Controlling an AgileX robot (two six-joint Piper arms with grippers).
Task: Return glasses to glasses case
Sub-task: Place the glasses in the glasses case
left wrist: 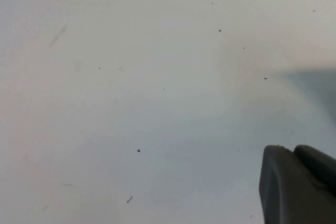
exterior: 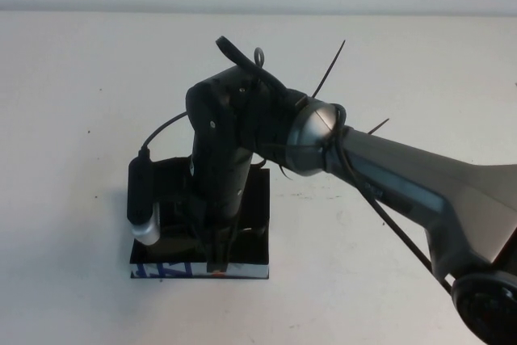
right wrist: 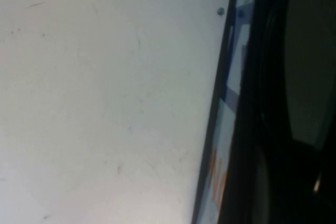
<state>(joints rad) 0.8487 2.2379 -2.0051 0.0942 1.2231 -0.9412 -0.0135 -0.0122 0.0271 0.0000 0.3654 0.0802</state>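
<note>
My left gripper (left wrist: 296, 184) hangs over bare white surface (left wrist: 131, 87); only its dark tip shows, and I cannot tell how its jaws stand. The case (exterior: 254, 224) lies open near the surface's near edge, left of centre, patterned strip facing me. My right gripper (exterior: 218, 260) reaches down into it; I cannot tell its jaws' state either. The glasses (right wrist: 310, 66) sit inside the case, lens just behind the strip.

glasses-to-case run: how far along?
Late stage. Already done: the right arm has brought its right gripper down over the open glasses case. In hand: the right wrist view shows the glasses by the case's patterned edge; seating and grip are hidden. Left: release, retract. The left gripper is parked over bare table.
</note>
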